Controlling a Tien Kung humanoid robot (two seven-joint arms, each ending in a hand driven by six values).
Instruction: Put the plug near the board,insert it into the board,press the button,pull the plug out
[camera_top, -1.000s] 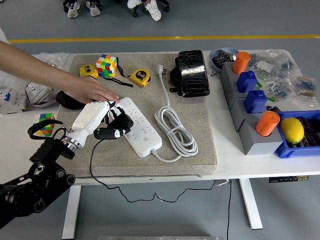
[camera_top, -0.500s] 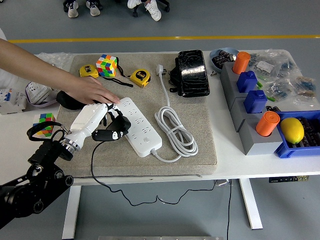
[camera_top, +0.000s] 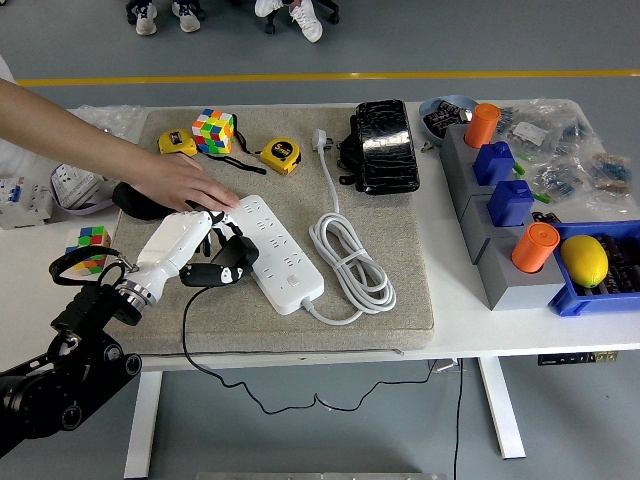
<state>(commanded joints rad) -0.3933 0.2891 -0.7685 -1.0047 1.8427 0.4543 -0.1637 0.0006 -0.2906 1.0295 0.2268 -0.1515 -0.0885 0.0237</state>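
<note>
Pulling leftward since earlier, the left hand (camera_top: 190, 243) is gripping the black plug (camera_top: 222, 263) just left of the power strip (camera_top: 280, 253); a person's hand (camera_top: 185, 185) is pinning its far end.

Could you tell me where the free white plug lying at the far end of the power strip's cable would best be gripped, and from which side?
Grip the white plug by its blocky body, from above, fingers on its left and right faces. It lies flat on the mat, the cable leaving its near end, so those sides seem free. The black case sits close on its right, so space there looks tight.
</note>
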